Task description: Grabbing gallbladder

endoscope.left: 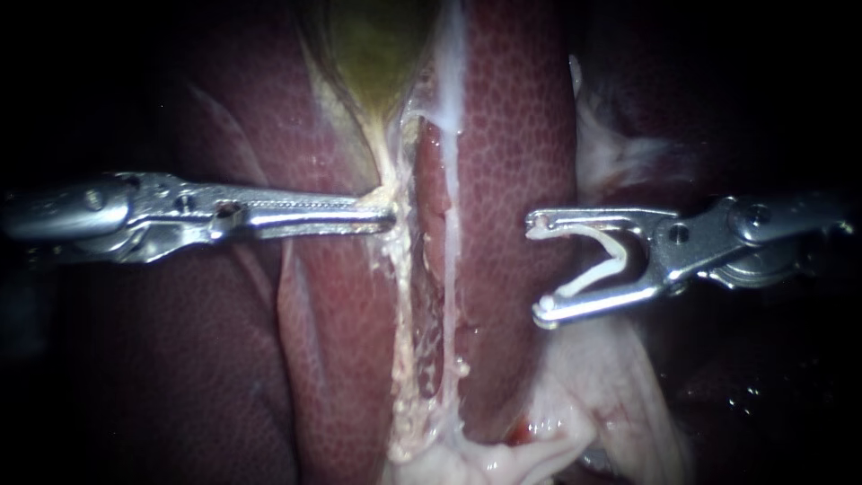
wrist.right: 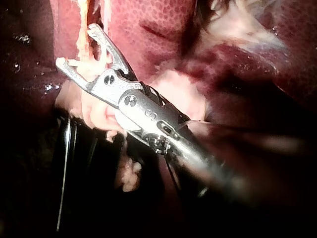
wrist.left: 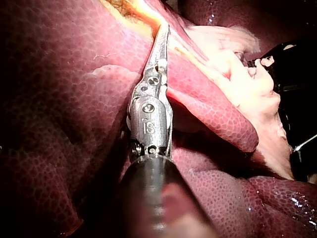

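The greenish gallbladder [endoscope.left: 377,49] lies at the top between two liver lobes and narrows into a pale yellow neck. My left instrument [endoscope.left: 388,214] reaches in level from the left. Its slim jaws lie together, pinching that pale neck tissue at their tips. In the left wrist view the same jaws [wrist.left: 163,32] end in the yellow tissue [wrist.left: 131,10]. My right instrument [endoscope.left: 537,267] hangs over the right liver lobe, apart from the gallbladder. Its jaws stand wide and hold a white V-shaped clip [endoscope.left: 611,256] between them, and the right wrist view shows the instrument [wrist.right: 77,46] with the clip [wrist.right: 86,62].
Red mottled liver [endoscope.left: 512,135] flanks a groove lined with crumbly yellow-white tissue [endoscope.left: 409,359]. Pale loose tissue [endoscope.left: 539,440] bunches at the bottom centre and more lies at the upper right [endoscope.left: 620,153]. The outer edges are dark.
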You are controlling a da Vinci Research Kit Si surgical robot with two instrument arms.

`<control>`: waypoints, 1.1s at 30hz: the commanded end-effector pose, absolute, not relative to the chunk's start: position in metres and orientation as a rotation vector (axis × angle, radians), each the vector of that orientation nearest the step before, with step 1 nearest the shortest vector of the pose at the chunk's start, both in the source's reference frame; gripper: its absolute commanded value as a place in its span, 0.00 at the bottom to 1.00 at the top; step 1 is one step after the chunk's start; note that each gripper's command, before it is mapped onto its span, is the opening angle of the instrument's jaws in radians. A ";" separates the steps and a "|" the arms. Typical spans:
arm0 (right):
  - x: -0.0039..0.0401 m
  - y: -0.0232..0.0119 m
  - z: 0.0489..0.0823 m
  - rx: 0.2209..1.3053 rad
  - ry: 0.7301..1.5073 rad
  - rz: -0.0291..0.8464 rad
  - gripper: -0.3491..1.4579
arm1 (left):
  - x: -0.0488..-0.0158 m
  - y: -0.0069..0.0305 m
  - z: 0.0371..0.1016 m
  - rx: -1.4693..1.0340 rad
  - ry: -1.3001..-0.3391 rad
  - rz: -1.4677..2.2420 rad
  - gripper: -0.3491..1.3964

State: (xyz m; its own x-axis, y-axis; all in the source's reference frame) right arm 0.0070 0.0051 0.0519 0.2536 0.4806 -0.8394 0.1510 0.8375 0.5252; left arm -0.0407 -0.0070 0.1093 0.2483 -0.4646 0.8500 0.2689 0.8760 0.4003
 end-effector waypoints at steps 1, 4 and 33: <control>0.0070 0.0051 0.0519 0.575 1.315 0.242 0.51 | -0.0406 -0.0068 0.1088 0.191 -1.224 -0.504 0.00; 0.0070 0.0051 0.0519 0.575 1.315 0.241 0.51 | -0.0399 -0.0060 0.1073 0.193 -1.221 -0.514 0.00; 0.0070 0.0051 0.0520 0.575 1.314 0.242 0.51 | -0.0333 -0.0016 0.1008 0.149 -1.243 -0.626 0.00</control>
